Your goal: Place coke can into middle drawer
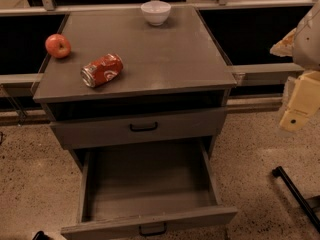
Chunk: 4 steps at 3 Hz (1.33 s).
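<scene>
The coke can (102, 70), red and dented with silver ends, lies on its side on the left part of the cabinet top (165, 54). The middle drawer (150, 220) is pulled out wide below the upper handled front; its inside shows nothing in it, and its black handle (152, 229) sits at the bottom edge of the view. My gripper (296, 115), cream-coloured, hangs at the far right edge of the view, off to the right of the cabinet and well away from the can. It holds nothing that I can see.
A red apple (58, 45) sits at the left edge of the cabinet top, behind the can. A white bowl (155, 12) stands at the back middle. The upper drawer (144, 127) is closed. A black bar (297, 194) lies on the floor at the lower right.
</scene>
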Available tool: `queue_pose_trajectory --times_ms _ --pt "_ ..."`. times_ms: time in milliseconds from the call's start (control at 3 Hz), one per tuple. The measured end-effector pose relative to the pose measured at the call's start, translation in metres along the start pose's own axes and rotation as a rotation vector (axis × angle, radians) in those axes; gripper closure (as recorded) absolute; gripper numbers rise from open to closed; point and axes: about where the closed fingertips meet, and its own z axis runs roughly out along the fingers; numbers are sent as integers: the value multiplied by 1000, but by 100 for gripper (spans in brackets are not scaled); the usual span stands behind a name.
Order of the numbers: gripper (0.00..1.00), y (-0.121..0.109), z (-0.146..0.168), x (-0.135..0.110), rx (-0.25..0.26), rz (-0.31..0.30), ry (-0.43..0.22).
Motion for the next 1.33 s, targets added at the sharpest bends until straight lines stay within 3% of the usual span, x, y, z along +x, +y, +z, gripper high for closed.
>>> queue_pose_trajectory --times_ms 333,667,1000,1333 --pt "0 0 0 0 0 0 0" --pt "0 20 18 -9 -16 -64 16" --pt "0 20 21 -11 -13 -77 20" --pt "0 13 60 -48 23 -266 70"
